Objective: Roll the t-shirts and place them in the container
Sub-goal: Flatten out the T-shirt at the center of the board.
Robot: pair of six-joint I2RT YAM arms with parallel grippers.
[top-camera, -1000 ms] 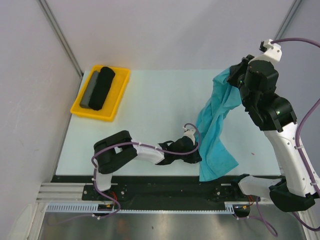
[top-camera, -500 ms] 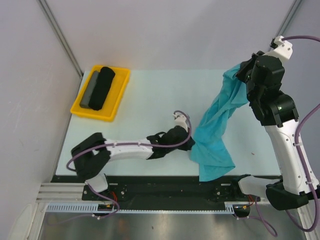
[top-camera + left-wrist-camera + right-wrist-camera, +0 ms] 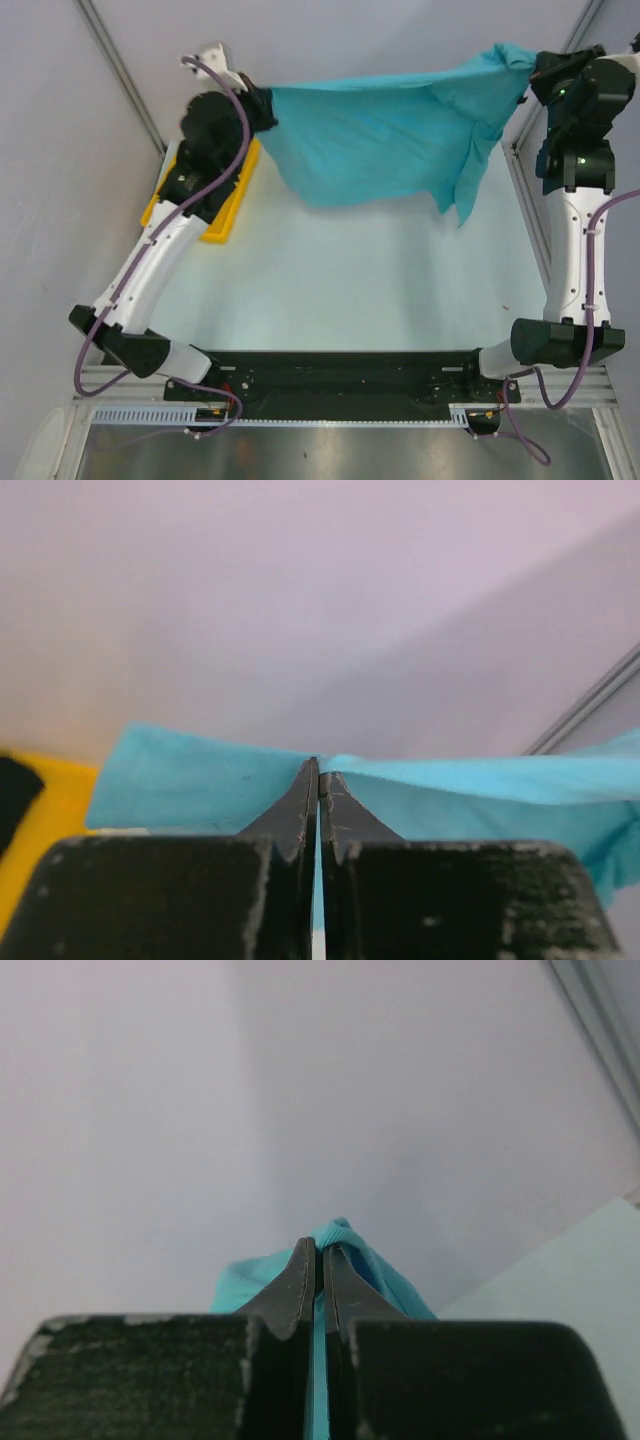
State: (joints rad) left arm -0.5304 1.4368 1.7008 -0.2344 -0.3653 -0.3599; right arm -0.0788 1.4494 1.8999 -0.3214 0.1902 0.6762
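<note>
The turquoise t-shirt (image 3: 385, 140) hangs stretched in the air between both grippers, high over the far half of the table. My left gripper (image 3: 262, 105) is shut on its left end; the left wrist view shows the cloth (image 3: 200, 790) pinched between the jaws. My right gripper (image 3: 530, 75) is shut on its right end, with cloth (image 3: 345, 1235) bunched at the tips. A loose part (image 3: 470, 185) dangles lower near the right. The black and grey rolls are hidden behind my left arm.
A yellow tray (image 3: 222, 215) stands at the table's far left, mostly covered by my left arm (image 3: 170, 240). The pale table (image 3: 350, 290) lies below the shirt. Grey walls stand close behind and at both sides.
The left arm has swung from the table's near middle up to the far left with a shirt end. The right gripper rose further right. The shirt went from hanging from the raised right gripper to stretched in the air.
</note>
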